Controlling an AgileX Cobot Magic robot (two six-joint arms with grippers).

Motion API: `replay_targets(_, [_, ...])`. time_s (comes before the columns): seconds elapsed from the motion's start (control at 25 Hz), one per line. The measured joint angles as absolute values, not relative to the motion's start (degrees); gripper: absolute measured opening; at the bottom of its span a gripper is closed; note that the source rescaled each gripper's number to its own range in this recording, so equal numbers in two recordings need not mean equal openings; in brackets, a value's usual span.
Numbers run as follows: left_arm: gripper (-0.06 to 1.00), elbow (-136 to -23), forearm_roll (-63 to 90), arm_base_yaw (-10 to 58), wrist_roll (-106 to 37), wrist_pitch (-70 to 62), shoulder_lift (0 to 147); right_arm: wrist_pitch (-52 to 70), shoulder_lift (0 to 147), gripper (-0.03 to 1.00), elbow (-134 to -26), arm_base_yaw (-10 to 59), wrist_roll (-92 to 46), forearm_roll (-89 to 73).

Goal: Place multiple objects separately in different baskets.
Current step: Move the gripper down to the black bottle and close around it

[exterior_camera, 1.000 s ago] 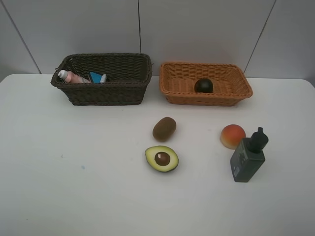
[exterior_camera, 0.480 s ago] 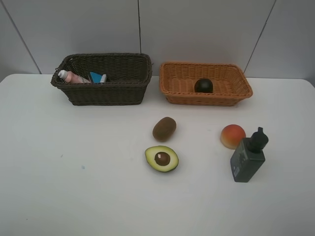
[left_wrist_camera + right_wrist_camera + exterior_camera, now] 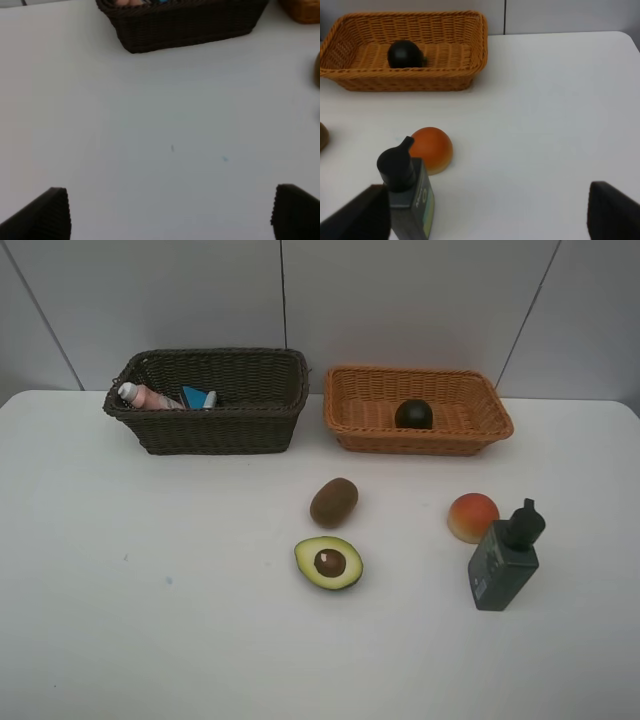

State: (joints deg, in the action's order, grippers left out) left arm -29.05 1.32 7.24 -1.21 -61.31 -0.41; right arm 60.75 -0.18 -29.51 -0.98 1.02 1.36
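Observation:
The dark brown basket (image 3: 215, 430) at the back left holds the pink bottle (image 3: 145, 396) and a blue-and-white item (image 3: 198, 398); the black eraser is hidden. The orange-tan basket (image 3: 420, 440) holds the dark mangosteen (image 3: 413, 415). On the table lie the kiwi (image 3: 333, 502), the avocado half (image 3: 328, 563), the peach (image 3: 473, 517) and the dark pump bottle (image 3: 505, 558), which stands upright. The left gripper (image 3: 170, 210) is open over bare table, short of the dark basket (image 3: 185, 25). The right gripper (image 3: 487, 210) is open beside the pump bottle (image 3: 410, 200) and peach (image 3: 432, 149).
The white table (image 3: 150, 620) runs back to a grey panelled wall behind both baskets. Neither arm shows in the exterior high view. The orange basket (image 3: 405, 80) with the mangosteen (image 3: 404, 53) lies beyond the peach in the right wrist view.

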Motion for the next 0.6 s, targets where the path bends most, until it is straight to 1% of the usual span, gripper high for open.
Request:
replay_targets(0.12, [1.0,-29.1,1.3,5.6,-1.2,-61.3,-0.4,60.7,-0.2,1.0,-29.5,-1.0,1.0,1.4])
replay_targets(0.6, [1.0,-29.1,1.3,5.3,-1.2,-61.3,-0.4,60.7,-0.2,1.0,-29.5,-1.0,1.0,1.4])
